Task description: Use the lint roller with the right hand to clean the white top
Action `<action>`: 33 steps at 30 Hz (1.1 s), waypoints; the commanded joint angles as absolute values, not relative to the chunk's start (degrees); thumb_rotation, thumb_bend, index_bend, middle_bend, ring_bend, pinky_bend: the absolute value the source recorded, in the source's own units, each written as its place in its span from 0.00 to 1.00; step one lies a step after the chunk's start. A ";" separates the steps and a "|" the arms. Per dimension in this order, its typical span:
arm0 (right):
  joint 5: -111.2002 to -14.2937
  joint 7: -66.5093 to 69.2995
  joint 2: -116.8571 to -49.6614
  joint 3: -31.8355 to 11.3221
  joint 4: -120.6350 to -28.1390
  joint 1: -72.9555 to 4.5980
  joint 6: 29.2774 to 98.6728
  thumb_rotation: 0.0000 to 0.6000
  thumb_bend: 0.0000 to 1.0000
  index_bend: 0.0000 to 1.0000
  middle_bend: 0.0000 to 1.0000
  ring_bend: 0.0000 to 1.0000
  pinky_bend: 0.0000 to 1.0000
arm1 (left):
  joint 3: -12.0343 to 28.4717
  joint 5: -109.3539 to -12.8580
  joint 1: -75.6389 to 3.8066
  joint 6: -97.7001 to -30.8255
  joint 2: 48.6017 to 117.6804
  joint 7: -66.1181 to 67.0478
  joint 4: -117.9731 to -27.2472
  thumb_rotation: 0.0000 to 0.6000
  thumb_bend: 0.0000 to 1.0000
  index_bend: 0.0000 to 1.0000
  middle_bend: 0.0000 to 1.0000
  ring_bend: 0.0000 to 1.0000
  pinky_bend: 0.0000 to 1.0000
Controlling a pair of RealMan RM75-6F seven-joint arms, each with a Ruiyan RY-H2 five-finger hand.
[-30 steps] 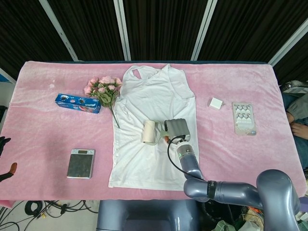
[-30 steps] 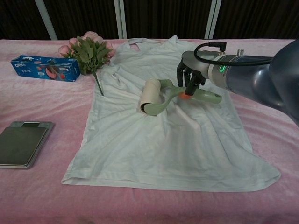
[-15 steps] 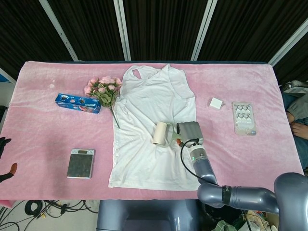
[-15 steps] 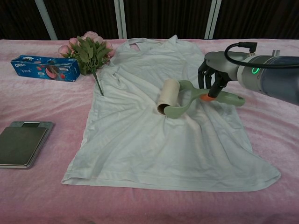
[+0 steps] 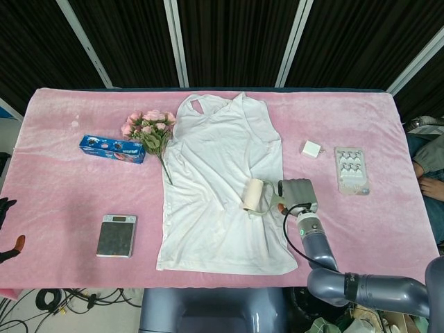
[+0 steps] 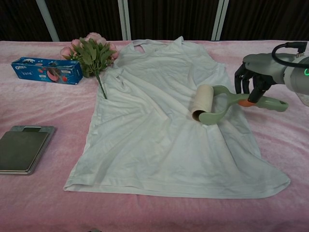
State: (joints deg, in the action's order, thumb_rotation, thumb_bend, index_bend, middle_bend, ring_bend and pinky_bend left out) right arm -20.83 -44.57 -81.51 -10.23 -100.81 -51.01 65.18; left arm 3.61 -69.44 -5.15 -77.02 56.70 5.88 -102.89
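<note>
The head view is looking steeply down over the whole table (image 5: pixel 62 180); the chest view is looking forward, low and closer, sharing the white top (image 5: pixel 222 173).

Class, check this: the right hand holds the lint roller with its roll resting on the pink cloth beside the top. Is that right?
Not quite. The right hand holds the lint roller, but the roll rests on the white top near its right edge, not on the pink cloth. The chest view shows this.

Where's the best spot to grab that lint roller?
By its green handle, from above: it sticks out rightward, nearly flat past the white top's edge, leaving the sticky roll free to turn. The right hand grips it there.
</note>
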 commanded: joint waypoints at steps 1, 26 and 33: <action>-20.74 -44.13 -79.90 -9.83 -101.95 -50.49 64.43 1.00 0.61 0.71 0.59 0.59 0.41 | 3.66 -69.42 -5.15 -77.07 56.76 5.85 -102.97 1.00 0.39 0.12 0.06 0.04 0.04; -12.04 -46.87 -87.30 -13.87 -94.09 -59.87 58.48 1.00 0.61 0.71 0.59 0.59 0.41 | 3.69 -69.61 -5.23 -76.94 56.55 5.22 -102.98 1.00 0.39 0.12 0.06 0.04 0.04; -9.78 -48.68 -91.26 -15.62 -91.08 -64.19 57.60 1.00 0.61 0.71 0.59 0.59 0.41 | 3.73 -69.56 -5.29 -76.80 56.50 5.02 -102.87 1.00 0.39 0.12 0.06 0.04 0.04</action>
